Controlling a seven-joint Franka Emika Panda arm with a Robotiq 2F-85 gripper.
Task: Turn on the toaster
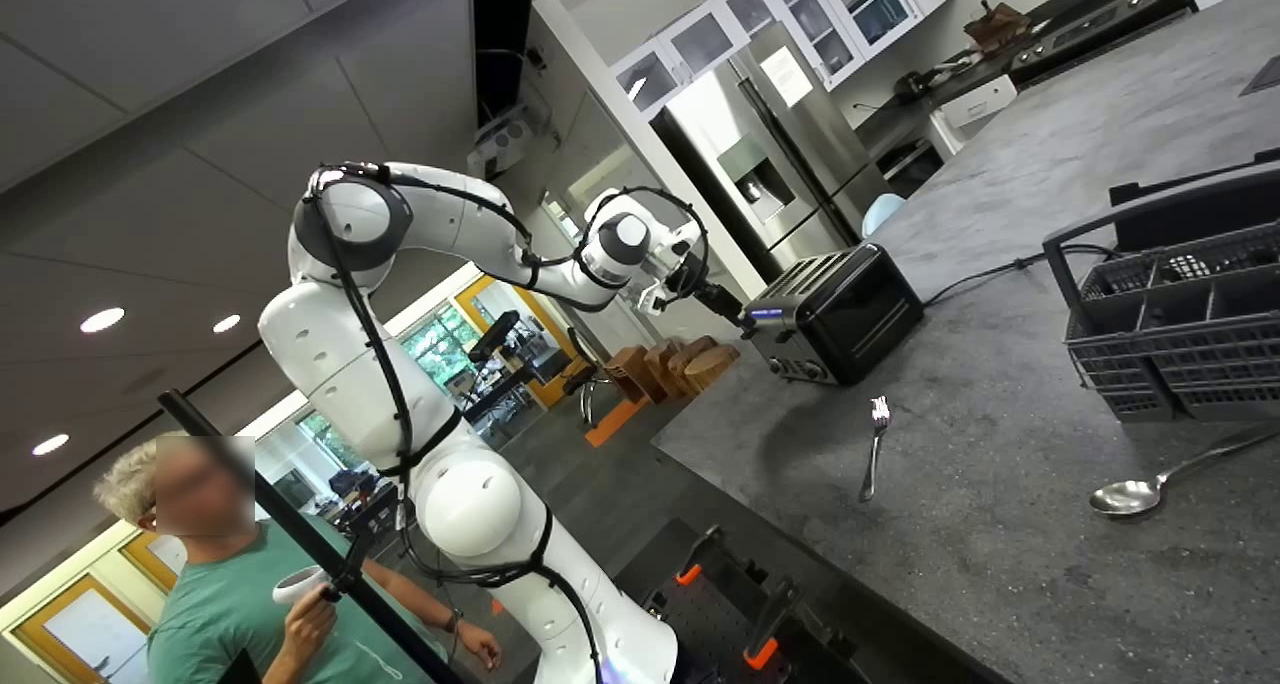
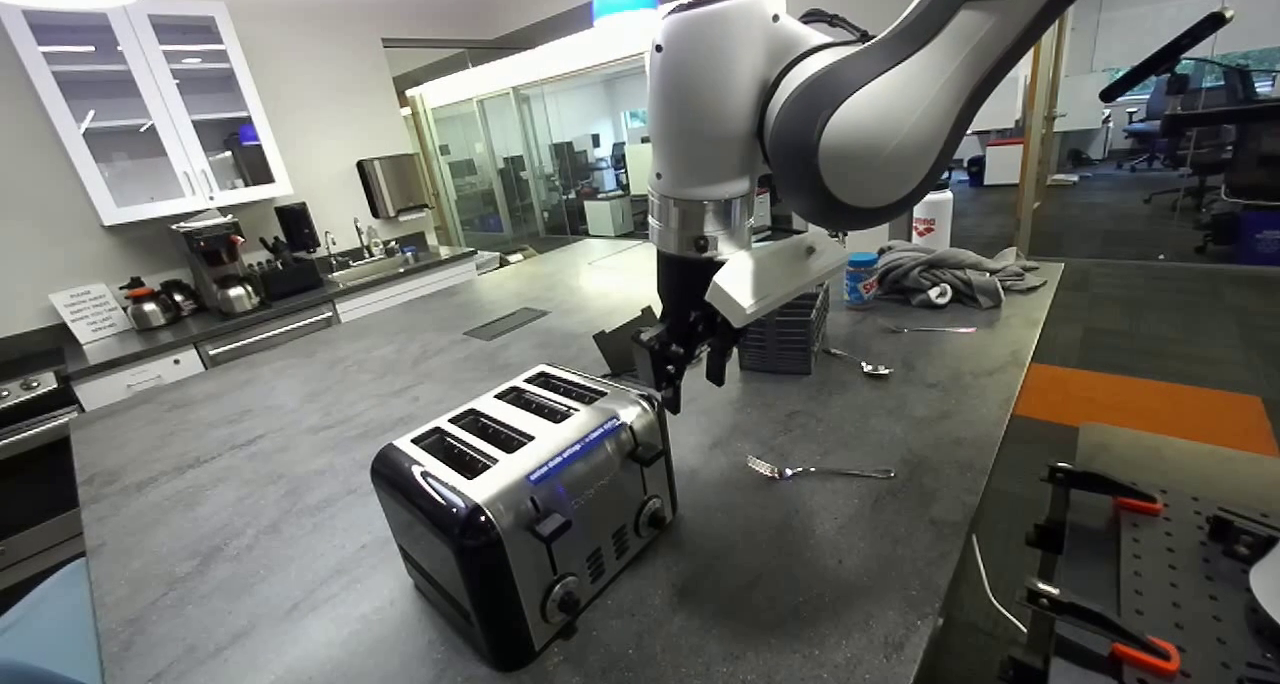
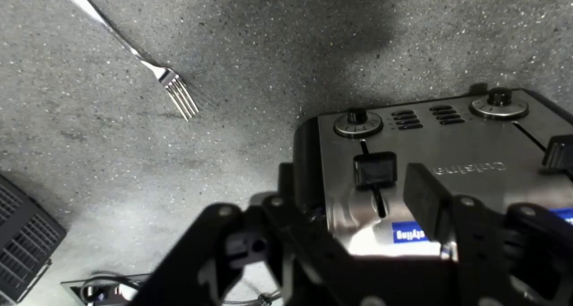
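Note:
The toaster (image 1: 880, 319) is a black and silver box with several slots on top, standing on the grey counter. In an exterior view its silver front (image 2: 600, 509) shows two black levers and two dials. The wrist view shows the toaster's front (image 3: 452, 147) upside down, with one lever (image 3: 376, 169) partway along its slot. My gripper (image 3: 353, 185) is open and empty at this end of the toaster, with that lever between its fingers in the wrist view. In both exterior views the gripper (image 1: 738, 316) (image 2: 694, 386) is at the toaster's upper edge. I cannot tell whether it touches.
A fork (image 1: 874, 454) lies on the counter close to the toaster. A spoon (image 1: 1128, 496) and a black rack basket (image 1: 1190, 339) are farther along. The toaster's cord (image 1: 990, 269) runs behind. A blue-lidded jar (image 2: 860, 280) and grey cloth (image 2: 950, 272) lie near the counter's edge.

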